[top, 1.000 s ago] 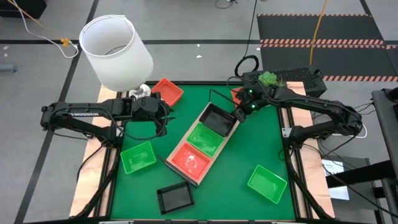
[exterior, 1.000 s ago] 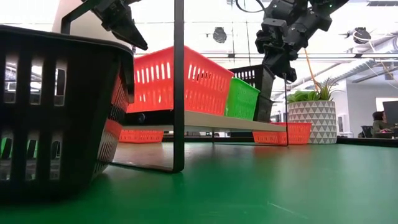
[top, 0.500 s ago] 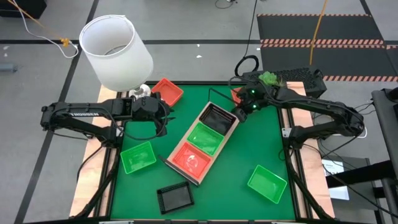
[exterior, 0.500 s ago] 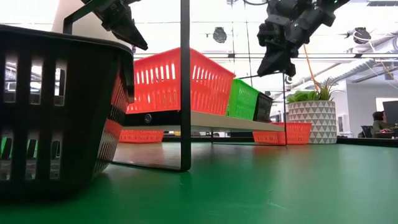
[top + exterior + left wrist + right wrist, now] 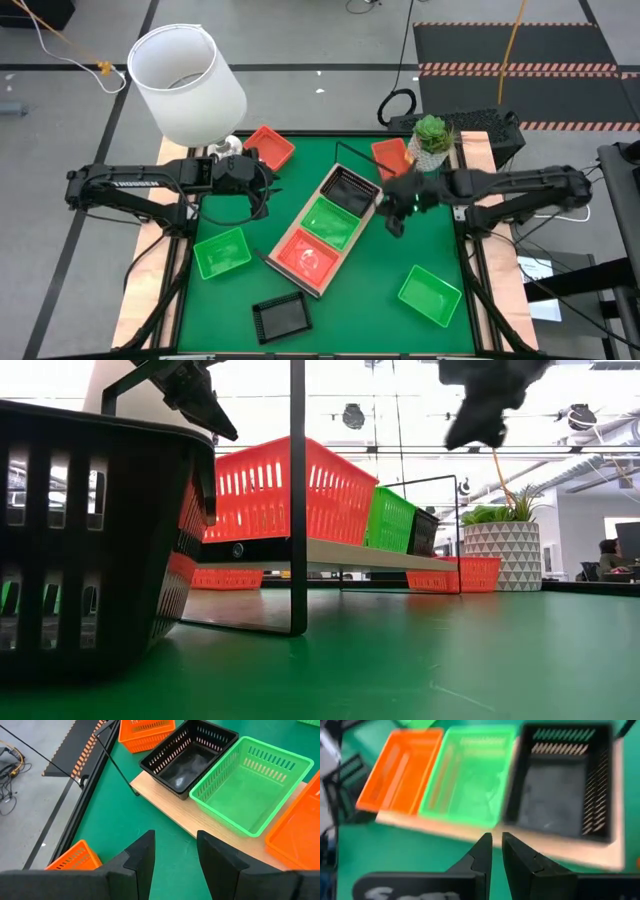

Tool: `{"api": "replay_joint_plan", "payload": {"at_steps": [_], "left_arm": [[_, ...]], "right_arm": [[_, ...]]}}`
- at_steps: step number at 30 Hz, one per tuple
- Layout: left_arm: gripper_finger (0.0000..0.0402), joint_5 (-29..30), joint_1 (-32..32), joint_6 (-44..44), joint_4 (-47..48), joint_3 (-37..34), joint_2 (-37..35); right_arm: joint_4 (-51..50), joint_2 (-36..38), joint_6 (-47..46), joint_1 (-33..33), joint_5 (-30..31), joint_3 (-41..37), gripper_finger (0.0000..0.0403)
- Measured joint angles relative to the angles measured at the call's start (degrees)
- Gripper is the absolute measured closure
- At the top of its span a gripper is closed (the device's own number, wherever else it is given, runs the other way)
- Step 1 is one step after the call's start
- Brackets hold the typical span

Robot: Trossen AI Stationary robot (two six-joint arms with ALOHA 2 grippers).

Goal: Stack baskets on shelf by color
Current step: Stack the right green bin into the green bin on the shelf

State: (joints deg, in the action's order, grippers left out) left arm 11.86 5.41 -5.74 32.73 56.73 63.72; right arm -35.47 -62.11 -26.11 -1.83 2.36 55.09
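Lying slantwise across the green mat, the shelf (image 5: 372,216) carries baskets in a row: two black baskets (image 5: 349,190) at its far end, a green basket (image 5: 329,222) in the middle and an orange-red basket (image 5: 306,256) at the near end. The black baskets are stacked, one nested in the other.

Off the shelf, one orange-red basket by the lamp (image 5: 269,146) sits at the mat's far left corner, and a second orange-red basket (image 5: 390,154) lies at the far edge beside a potted plant (image 5: 431,133). A loose green basket (image 5: 221,251) rests on the left of the mat, near the shelf's near end, and another green basket (image 5: 429,294) lies toward the near right corner. A loose black basket (image 5: 280,318) sits at the near edge, just past the shelf's near end.

The right gripper (image 5: 393,214) hangs over the mat just beside the shelf's far end. Its wrist camera looks down on the shelved baskets, and its fingers (image 5: 481,851) stand nearly together with only a narrow slit between them, holding nothing.

The left gripper (image 5: 262,186) waits over the far left of the mat, between the lamp-side orange-red basket and the shelf, its fingers (image 5: 141,859) spread apart and empty.

A large white lampshade (image 5: 186,83) stands off the mat's far left corner.
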Motion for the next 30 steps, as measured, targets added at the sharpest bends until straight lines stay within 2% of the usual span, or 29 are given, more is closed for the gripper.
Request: {"api": "replay_joint_plan", "payload": {"at_steps": [6, 14, 17, 20, 26, 30], "left_arm": [[0.0254, 0.0, -0.02, -0.74, -0.52, 0.0, 0.0], [0.0254, 0.0, 0.0, -1.23, -1.59, 0.0, 0.0], [0.0254, 0.0, -0.02, -0.56, -1.47, 0.0, 0.0], [0.0254, 0.02, -0.61, 0.34, -1.47, 0.0, 0.0], [0.0254, -1.12, -3.13, 3.72, -2.61, 0.0, 0.0], [0.0254, -1.77, -5.8, 6.56, -3.2, 0.0, 0.0]], "right_arm": [[-8.29, 0.02, -13.88, -14.95, 8.44, 0.02, 0.0363], [-11.04, -0.57, -33.69, -30.52, 10.21, 0.02, 0.0363], [-9.19, -1.62, -43.67, -36.41, 12.56, -0.65, 0.0363], [-7.29, -4.02, -49.61, -41.95, 14.12, -0.7, 0.0363], [0.46, -10.63, -55.09, -49.29, 13.95, -0.72, 0.0363], [8.14, -15.03, -56.22, -52.98, 13.66, -0.72, 0.0346]]}}
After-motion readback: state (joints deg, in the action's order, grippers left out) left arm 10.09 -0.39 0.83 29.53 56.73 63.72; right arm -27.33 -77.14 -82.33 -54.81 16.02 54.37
